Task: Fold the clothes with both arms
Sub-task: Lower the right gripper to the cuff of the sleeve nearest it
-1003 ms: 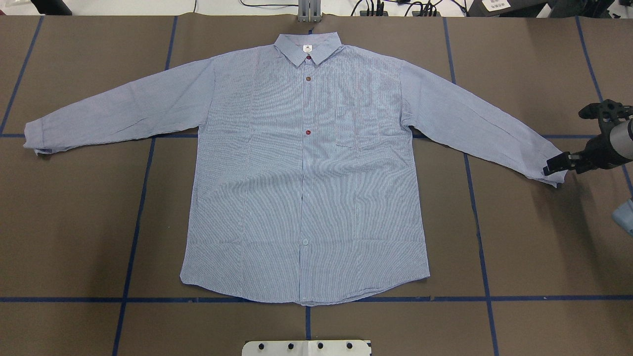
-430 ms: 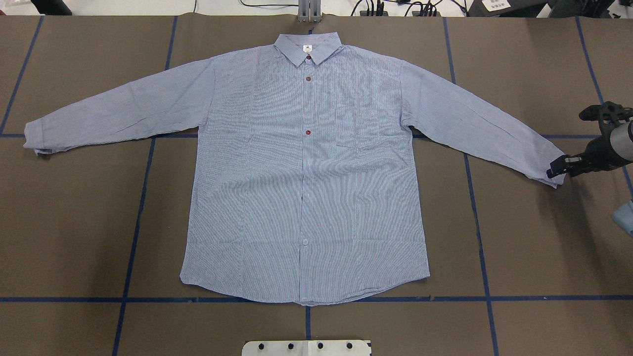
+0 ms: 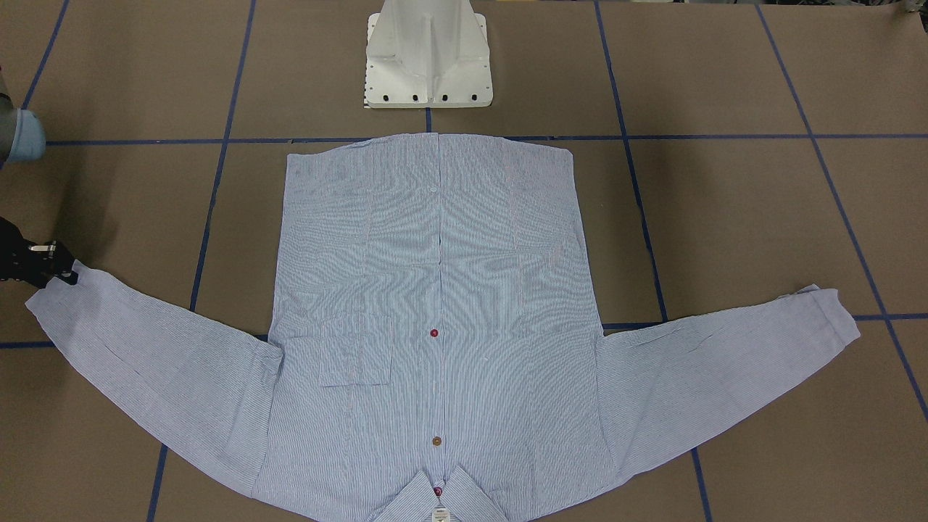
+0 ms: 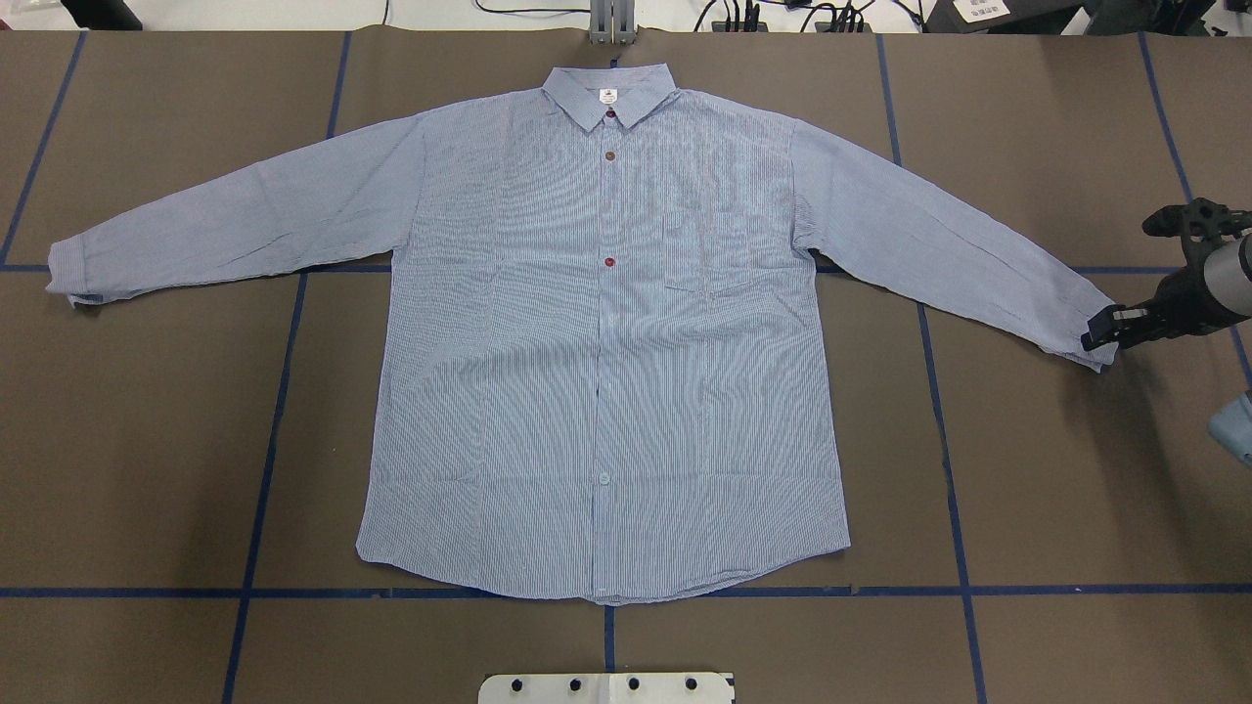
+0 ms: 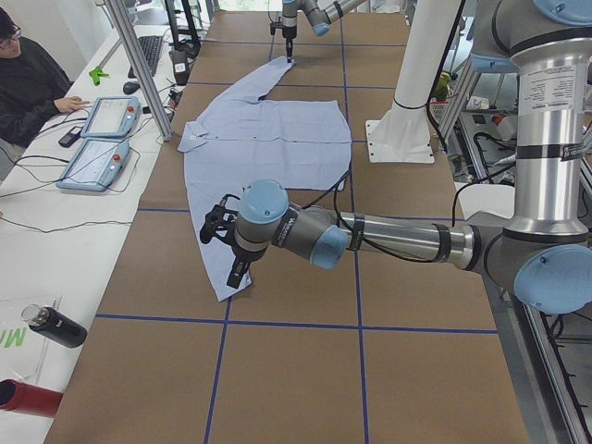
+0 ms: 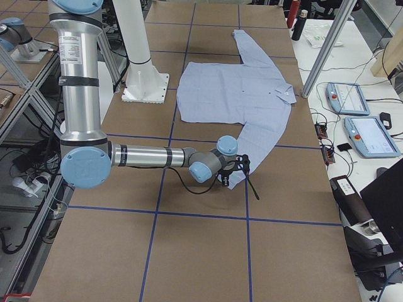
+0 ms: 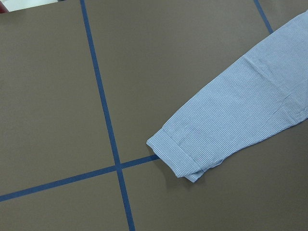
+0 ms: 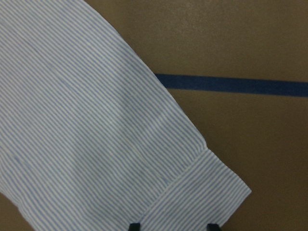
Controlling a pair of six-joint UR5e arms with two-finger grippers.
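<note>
— Where is the shirt (image 4: pixel 606 372)?
— Flat in the middle of the bench (image 4: pixel 147 440), front up and buttoned. The collar (image 4: pixel 608 93) points to the far edge, the hem lies at the robot's edge, and a sleeve reaches toward each end.
— And the right claw (image 4: pixel 1094 335)?
— Low at the right-end cuff (image 8: pixel 202 192), its fingertips (image 8: pixel 134 225) apart with the cuff's edge between them.
— The left claw (image 5: pixel 238 276)?
— It hangs over the other cuff (image 7: pixel 175 154). Whether its fingertips are apart or together, I can't tell.
</note>
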